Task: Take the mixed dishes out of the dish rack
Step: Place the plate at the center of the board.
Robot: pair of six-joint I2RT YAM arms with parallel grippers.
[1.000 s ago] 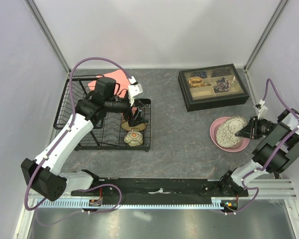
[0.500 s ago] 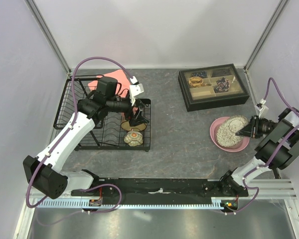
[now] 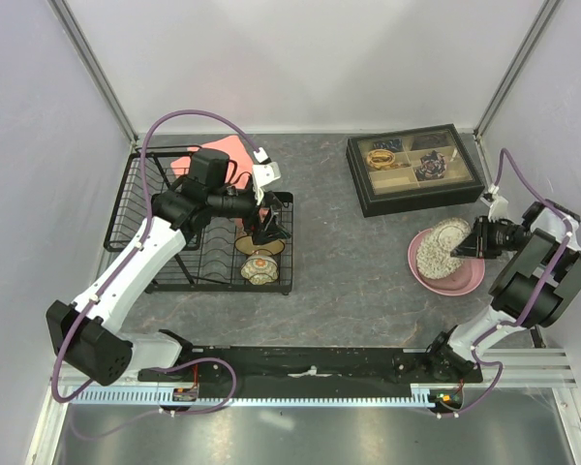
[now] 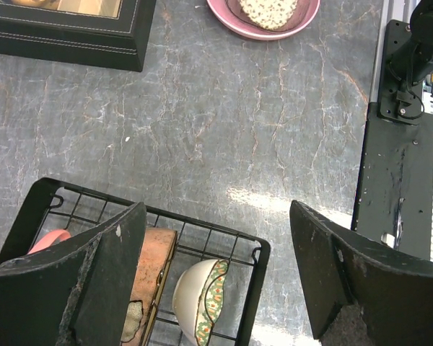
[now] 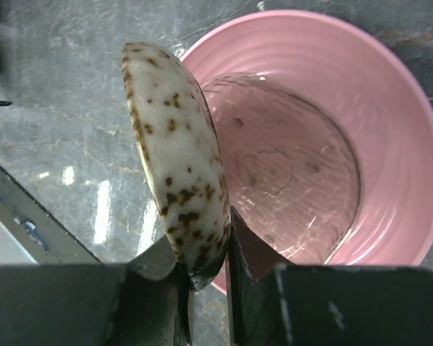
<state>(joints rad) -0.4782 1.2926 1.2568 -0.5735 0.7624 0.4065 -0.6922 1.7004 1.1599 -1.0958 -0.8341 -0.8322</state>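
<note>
The black wire dish rack (image 3: 189, 232) stands at the left. In its right end sit the small floral bowl (image 3: 259, 266) (image 4: 198, 299) and a pinkish mug (image 4: 153, 263). My left gripper (image 3: 267, 226) (image 4: 216, 281) hangs open above them, and one finger (image 4: 108, 274) covers part of the mug. At the right, my right gripper (image 3: 470, 247) (image 5: 202, 270) is shut on the rim of the cream speckled bowl (image 3: 439, 247) (image 5: 177, 158). It holds the bowl tilted on edge over the pink plate (image 3: 460, 283) (image 5: 390, 158).
A black compartmented tray (image 3: 413, 167) (image 4: 65, 36) of trinkets stands at the back right. A pink cloth (image 3: 213, 150) lies behind the rack. The black base rail (image 3: 310, 363) (image 4: 400, 180) runs along the near edge. Grey walls close in both sides.
The right gripper has shifted slightly, still holding the speckled bowl tilted on edge. The left arm has barely moved.
</note>
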